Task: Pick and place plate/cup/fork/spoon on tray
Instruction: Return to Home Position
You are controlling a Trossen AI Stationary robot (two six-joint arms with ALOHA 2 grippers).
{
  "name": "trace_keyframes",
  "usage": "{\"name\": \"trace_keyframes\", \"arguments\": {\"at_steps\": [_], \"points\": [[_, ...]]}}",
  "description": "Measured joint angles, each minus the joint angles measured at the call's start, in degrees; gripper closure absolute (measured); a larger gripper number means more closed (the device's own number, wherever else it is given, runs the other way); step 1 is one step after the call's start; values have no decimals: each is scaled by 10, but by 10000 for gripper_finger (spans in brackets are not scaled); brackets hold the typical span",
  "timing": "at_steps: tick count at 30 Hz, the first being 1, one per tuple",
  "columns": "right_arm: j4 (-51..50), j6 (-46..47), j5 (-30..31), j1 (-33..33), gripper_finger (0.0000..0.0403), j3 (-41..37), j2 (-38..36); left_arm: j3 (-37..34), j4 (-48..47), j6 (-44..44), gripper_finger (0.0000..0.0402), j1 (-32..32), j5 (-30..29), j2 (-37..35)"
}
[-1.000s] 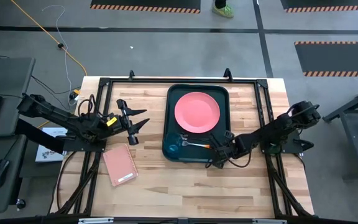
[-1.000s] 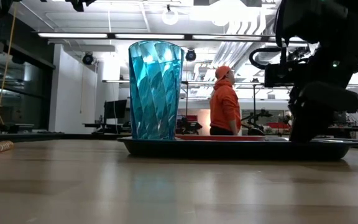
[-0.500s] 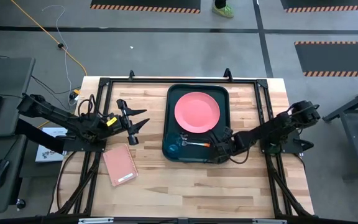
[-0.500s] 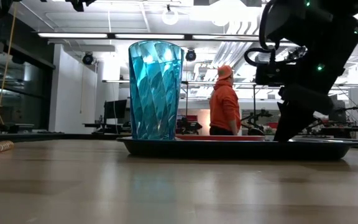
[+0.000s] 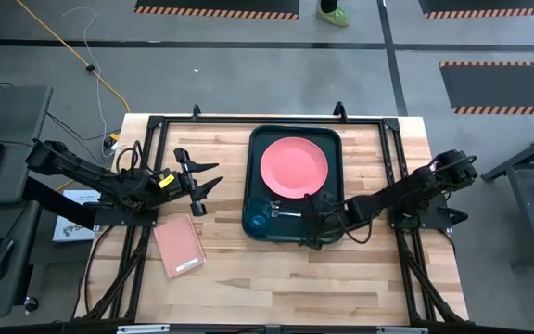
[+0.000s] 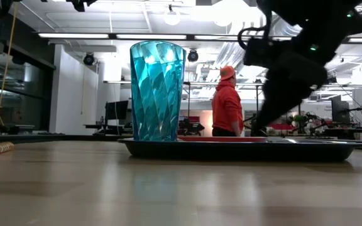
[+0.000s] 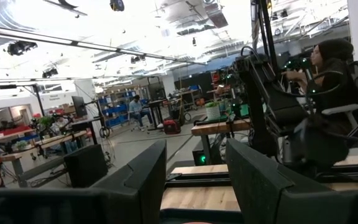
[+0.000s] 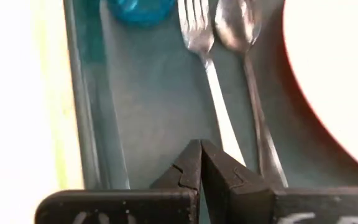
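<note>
tray (image 5: 256,176): dark rectangle at centre of the high view; i read it as the collection point, since all four items sit inside its rim.
plate (image 5: 294,166): pink disc filling the tray's upper half, leaving the lower strip for the small pieces.
cup (image 5: 259,221): teal tumbler, upright at the tray's lower left corner.
fork (image 8: 201,43) and spoon (image 8: 244,43): side by side just right of the cup, below the plate, bowl and tines toward the cup.
right gripper (image 5: 308,218): over the tray's lower right, fingers pinched together on nothing, tips above the cutlery handles; i judge it is nudging or checking them.
left gripper (image 5: 202,184): parked at middle left of the high view, fingers spread, empty, clear of the work.
</note>
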Motion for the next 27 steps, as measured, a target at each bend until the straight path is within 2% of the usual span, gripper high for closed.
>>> {"name": "trace_keyframes", "arguments": {"at_steps": [5,10,13,18,24,27], "points": [[58,-37,40,-8,403,-6,0,0,0,-1,245,0,6,0],[110,-96,112,-11,403,-6,0,0,-7,-1,245,0,68,0],[93,-128,102,-27,403,-6,-18,0,-7,-3,245,0,72,0],[29,-142,74,-57,403,-6,-103,0,-17,-15,245,0,72,0],[32,-180,63,-68,403,-6,-210,0,-69,-24,245,5,73,-3],[40,-192,47,-68,403,-6,-241,0,-118,-53,245,40,91,-23]]}}
